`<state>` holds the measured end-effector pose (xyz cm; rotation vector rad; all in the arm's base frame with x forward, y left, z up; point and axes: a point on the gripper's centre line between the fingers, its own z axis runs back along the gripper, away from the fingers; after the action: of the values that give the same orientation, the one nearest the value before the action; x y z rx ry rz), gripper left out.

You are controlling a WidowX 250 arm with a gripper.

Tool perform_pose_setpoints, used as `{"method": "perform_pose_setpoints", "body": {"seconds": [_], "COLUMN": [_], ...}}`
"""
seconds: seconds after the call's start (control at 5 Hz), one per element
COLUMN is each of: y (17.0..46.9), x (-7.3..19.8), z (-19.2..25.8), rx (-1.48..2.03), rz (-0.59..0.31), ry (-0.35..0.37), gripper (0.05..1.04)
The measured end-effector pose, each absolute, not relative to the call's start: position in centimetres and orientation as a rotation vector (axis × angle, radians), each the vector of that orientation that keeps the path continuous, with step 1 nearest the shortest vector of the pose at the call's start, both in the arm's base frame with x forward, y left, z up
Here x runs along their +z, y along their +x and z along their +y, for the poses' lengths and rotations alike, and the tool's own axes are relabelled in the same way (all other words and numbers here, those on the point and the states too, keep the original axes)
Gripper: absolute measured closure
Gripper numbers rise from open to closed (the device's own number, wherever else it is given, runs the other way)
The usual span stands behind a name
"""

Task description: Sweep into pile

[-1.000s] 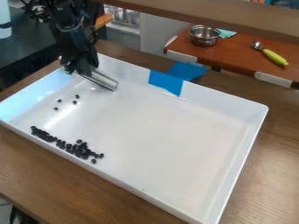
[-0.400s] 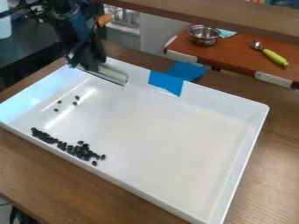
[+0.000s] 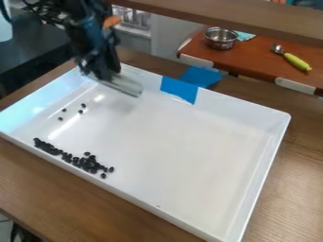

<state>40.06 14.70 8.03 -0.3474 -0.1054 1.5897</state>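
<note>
The black gripper (image 3: 108, 75) hangs over the far left part of the white tray (image 3: 257, 116). It holds a pale, flat, blade-like tool (image 3: 125, 85), whose edge slants down to the right near the tray's far wall. Most of the small black pieces (image 3: 86, 163) lie in an elongated band along the tray's near left wall. Several stray pieces (image 3: 80, 111) are scattered between that band and the tool.
Blue tape (image 3: 179, 89) covers part of the tray's far wall. Beyond it, a metal bowl (image 3: 220, 38) and a spoon with a green handle (image 3: 296, 61) rest on a reddish-brown surface. A wooden shelf (image 3: 233, 19) crosses the top of the view.
The gripper and the flat tool have shifted a little to the right along the tray's far side. The black pieces lie almost as before.
</note>
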Motion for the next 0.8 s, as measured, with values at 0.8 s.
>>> {"method": "perform_pose_setpoints", "body": {"seconds": [0.8], "y": [39.3], "x": [6.6], "z": [15.9], "rx": [1.588], "rz": [-0.069], "ry": [-0.312], "gripper": [0.745]}}
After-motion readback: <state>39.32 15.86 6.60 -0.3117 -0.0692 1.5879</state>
